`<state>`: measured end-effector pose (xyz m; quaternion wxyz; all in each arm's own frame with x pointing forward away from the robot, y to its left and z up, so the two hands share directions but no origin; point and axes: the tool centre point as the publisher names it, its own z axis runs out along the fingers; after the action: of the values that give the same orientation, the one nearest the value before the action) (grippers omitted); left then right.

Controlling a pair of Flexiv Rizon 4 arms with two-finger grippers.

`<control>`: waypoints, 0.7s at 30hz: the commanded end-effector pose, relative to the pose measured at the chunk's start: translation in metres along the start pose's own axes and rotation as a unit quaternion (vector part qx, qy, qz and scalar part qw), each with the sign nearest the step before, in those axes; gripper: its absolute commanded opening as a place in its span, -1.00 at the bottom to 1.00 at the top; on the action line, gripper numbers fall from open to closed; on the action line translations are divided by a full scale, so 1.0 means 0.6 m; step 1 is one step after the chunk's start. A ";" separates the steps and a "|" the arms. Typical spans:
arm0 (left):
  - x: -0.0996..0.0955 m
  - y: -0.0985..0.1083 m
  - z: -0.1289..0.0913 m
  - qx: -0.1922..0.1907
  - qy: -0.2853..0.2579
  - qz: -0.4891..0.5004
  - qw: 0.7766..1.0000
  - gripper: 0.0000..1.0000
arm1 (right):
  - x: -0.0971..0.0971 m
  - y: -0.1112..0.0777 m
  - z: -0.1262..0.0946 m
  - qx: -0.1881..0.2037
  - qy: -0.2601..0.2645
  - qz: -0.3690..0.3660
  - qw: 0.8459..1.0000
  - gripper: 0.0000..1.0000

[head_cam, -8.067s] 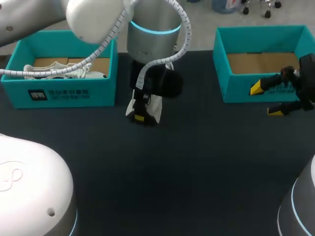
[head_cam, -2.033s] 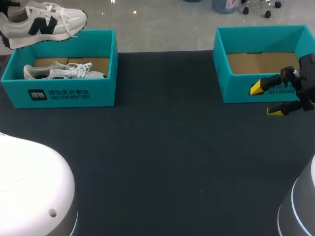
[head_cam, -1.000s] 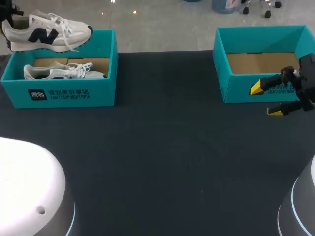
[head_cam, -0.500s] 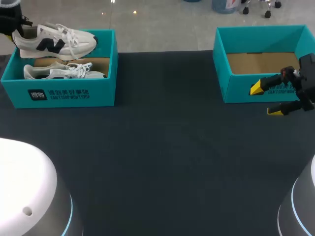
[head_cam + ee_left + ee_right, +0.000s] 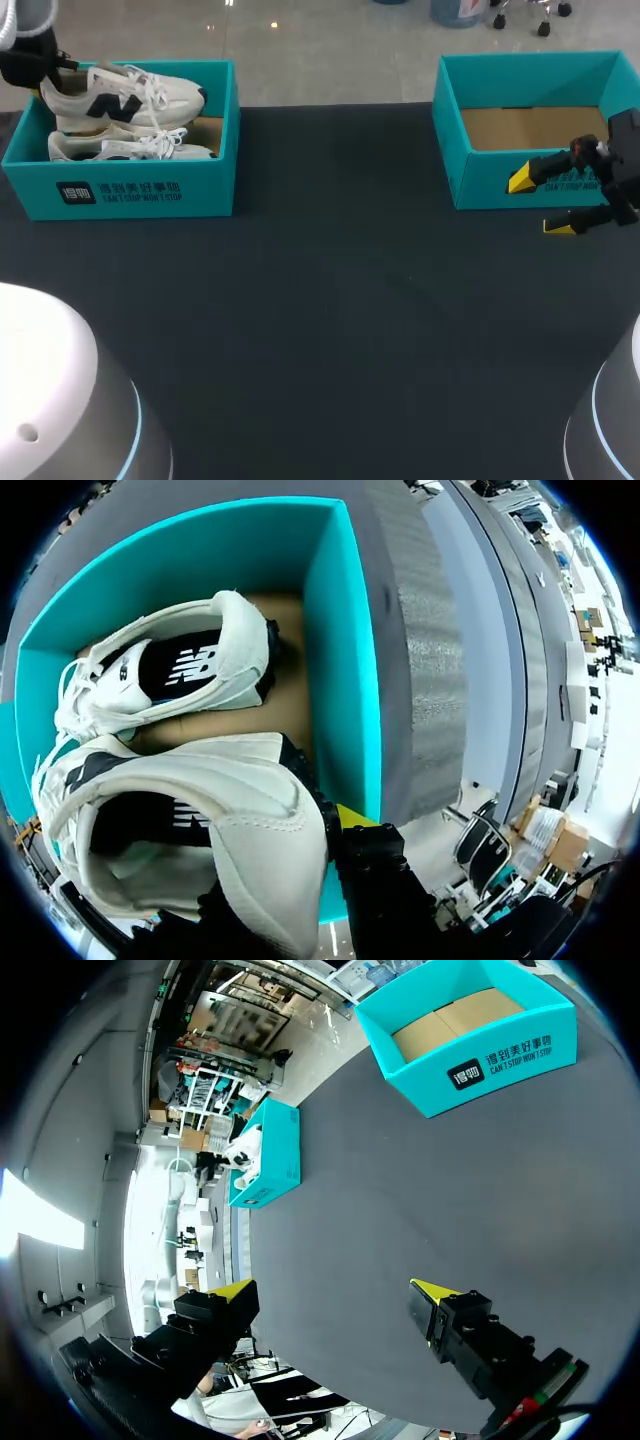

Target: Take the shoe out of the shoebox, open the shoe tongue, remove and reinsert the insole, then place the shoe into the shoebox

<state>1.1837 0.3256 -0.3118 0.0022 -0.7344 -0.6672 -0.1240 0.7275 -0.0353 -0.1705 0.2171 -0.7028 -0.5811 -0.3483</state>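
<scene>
Nearest the robot, the dark table carries nothing of the task. At the right side, the right gripper hovers well above the table in front of the right shoebox, fingers spread and holding nothing. That box shows only its cardboard floor.

Further back on the left, the left shoebox holds a second shoe sitting upright along the near wall. Over it, partly within the box opening, hangs the shoe, roughly level, toe toward the table's middle, heel toward the far left corner.

Handling, as judged: a light trainer with a soft, yielding upper, loose laces and a firmer sole. The padded heel collar is the soundest hold; a pinch on the mesh or tongue would likely deform and slip. Loose laces could snag on the box wall.

Farthest back, the left gripper comes in over the box's far left corner and is clamped on the heel. The left wrist view shows one yellow tip against the outside of the heel; the other finger is hidden by the shoe. Placement into the box appears nearly complete, release not yet made.
</scene>
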 end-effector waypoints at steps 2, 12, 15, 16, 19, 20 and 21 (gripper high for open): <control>-0.012 0.014 0.034 0.006 -0.001 0.003 1.000 -1.00 | 0.000 0.000 0.001 0.000 -0.002 0.001 1.000 1.00; -0.025 0.028 0.072 0.020 -0.006 0.000 1.000 -1.00 | 0.000 0.000 0.001 0.000 -0.002 0.001 1.000 1.00; -0.032 0.026 0.085 0.029 -0.004 0.008 1.000 -1.00 | 0.000 0.000 0.001 0.000 -0.002 0.001 1.000 1.00; -0.034 0.025 0.089 0.031 -0.005 0.011 0.999 -1.00 | 0.000 0.000 0.001 0.000 -0.002 0.001 1.000 1.00; -0.040 0.027 0.101 0.035 -0.004 0.013 0.999 -1.00 | 0.000 0.000 0.001 0.000 -0.002 0.001 1.000 1.00; -0.042 0.028 0.106 0.039 -0.002 0.014 0.999 -1.00 | 0.000 0.000 0.001 0.000 -0.002 0.001 1.000 1.00; -0.043 0.029 0.110 0.039 -0.002 0.014 0.999 -1.00 | 0.000 0.000 0.001 0.000 -0.002 0.001 1.000 1.00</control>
<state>1.1973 0.3103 -0.3694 0.0240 -0.7432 -0.6606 -0.1032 0.7275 -0.0353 -0.1705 0.2171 -0.7028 -0.5811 -0.3483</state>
